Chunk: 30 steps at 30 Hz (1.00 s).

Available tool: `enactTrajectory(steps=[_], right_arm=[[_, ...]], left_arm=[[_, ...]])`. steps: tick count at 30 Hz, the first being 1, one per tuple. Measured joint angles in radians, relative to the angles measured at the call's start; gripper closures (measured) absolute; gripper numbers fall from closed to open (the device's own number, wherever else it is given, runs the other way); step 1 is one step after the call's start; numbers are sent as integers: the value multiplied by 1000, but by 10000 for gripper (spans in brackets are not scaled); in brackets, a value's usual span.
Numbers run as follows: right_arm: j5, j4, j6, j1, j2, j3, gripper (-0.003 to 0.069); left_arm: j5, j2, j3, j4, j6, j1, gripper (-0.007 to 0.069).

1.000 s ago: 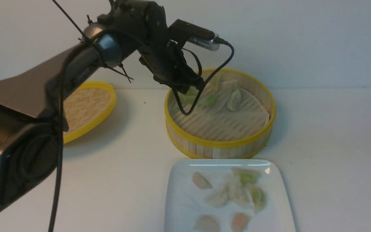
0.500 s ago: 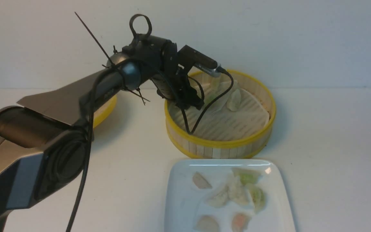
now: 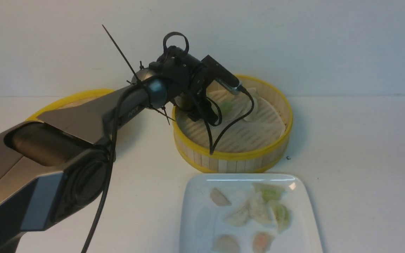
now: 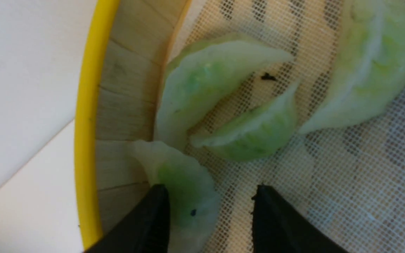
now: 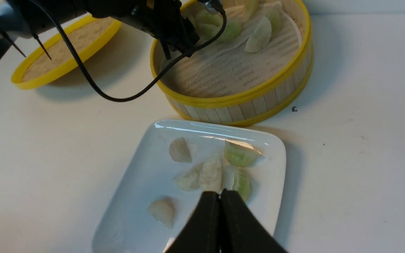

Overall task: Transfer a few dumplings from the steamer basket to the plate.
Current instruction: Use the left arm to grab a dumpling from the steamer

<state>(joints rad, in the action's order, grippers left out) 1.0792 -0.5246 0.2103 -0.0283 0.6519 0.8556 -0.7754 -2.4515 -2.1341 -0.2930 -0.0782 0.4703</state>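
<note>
White tabletop (image 3: 357, 158): left gripper (image 4: 209, 200) gapes astride a dumpling (image 4: 185, 182) in the steamer basket (image 3: 230, 160) at upper centre; right gripper (image 5: 220, 196) closed over the plate (image 3: 195, 196).

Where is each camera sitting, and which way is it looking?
Front view: sits between the arms, looks forward over the plate to the steamer basket; the left arm shows.
Left wrist view: sits on the left wrist, looks down into the basket at green dumplings; the open left gripper shows.
Right wrist view: sits on the right wrist above the plate, looks towards the basket; the shut right gripper shows.
Shared: front and right wrist views both show plate, basket and lid.
</note>
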Motion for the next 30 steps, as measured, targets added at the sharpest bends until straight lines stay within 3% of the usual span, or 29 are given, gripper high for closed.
enactTrajectory(steps=[3,8,9,13,24,30], right_arm=[[4,0,0,0,0,0,673],[7,0,0,0,0,0,673],[7,0,0,0,0,0,673],[8,0,0,0,0,0,673],[33,0,0,0,1,0,673],[42,0,0,0,1,0,673]], left_arm=[[-1,-1,0,-4,8,3,327],[-8,-1,0,-4,19,3,414],[-8,-1,0,-6,24,3,482],[-16,-1,-3,-7,35,4,606],[-98,48,-1,20,42,56,631],[-78,68,-1,-35,95,61,631]])
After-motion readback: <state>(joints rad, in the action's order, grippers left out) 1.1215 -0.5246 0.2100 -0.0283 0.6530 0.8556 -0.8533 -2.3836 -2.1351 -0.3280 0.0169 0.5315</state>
